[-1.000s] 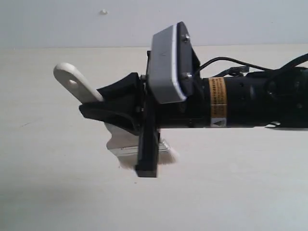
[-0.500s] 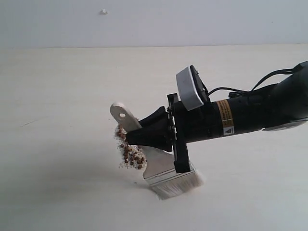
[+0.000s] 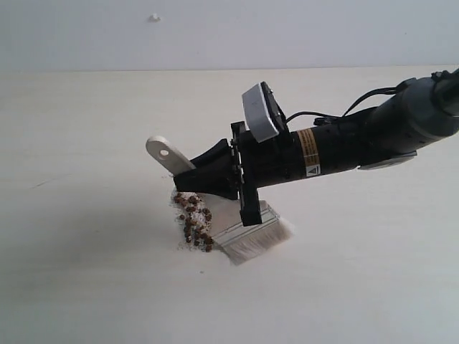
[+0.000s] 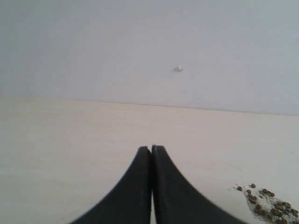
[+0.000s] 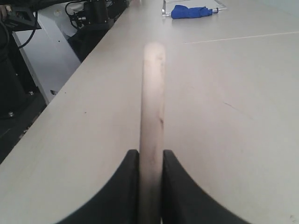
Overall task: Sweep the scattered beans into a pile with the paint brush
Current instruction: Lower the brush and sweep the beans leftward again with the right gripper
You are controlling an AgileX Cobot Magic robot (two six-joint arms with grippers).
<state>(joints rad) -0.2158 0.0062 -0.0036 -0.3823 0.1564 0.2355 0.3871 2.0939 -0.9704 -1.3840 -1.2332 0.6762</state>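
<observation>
Two black fingers of the right gripper (image 5: 150, 156) pinch the flat, pale wooden handle of the paint brush (image 3: 252, 233), whose rounded, holed end sticks out past the fingertips. Its silver metal band and cream bristles slant down behind the fingers onto the smooth light table (image 3: 86, 272). Just below the fingertips, the small round reddish-brown beans (image 3: 195, 217) lie against the bristles in a pile (image 4: 270, 208) with whitish crumbs. The left gripper (image 4: 151, 149) has its fingers pressed together, empty.
</observation>
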